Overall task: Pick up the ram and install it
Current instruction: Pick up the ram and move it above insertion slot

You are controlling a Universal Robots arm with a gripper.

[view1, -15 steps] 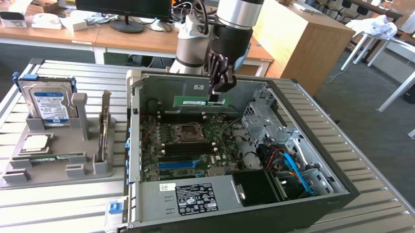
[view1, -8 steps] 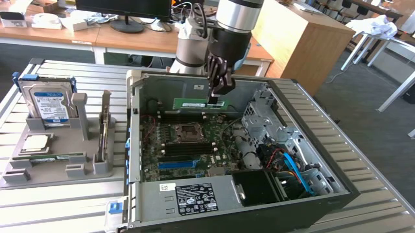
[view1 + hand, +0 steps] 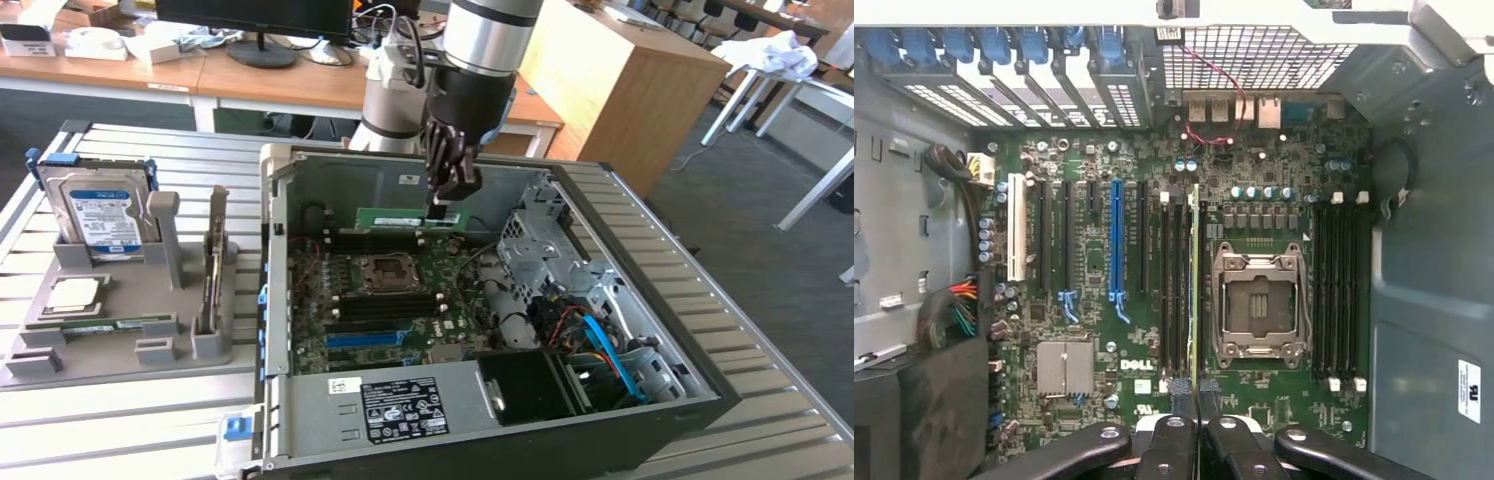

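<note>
At the worktop's [image 3: 134,425] left edge, a hard drive [image 3: 96,215] stands almost wholly in view in its grey holder [image 3: 120,300]. By the far edge of the open computer case [image 3: 641,270], the ram [image 3: 394,218] is clamped by the gripper [image 3: 442,208], its right end partly covered. In the wrist view it is seen edge-on.

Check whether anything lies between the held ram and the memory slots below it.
Nothing visible does. The ram, gripped by the fingers, hangs over bare black slots beside the processor socket.

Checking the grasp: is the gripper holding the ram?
Yes, the gripper is shut on the green ram, holding it over the open computer case.
</note>
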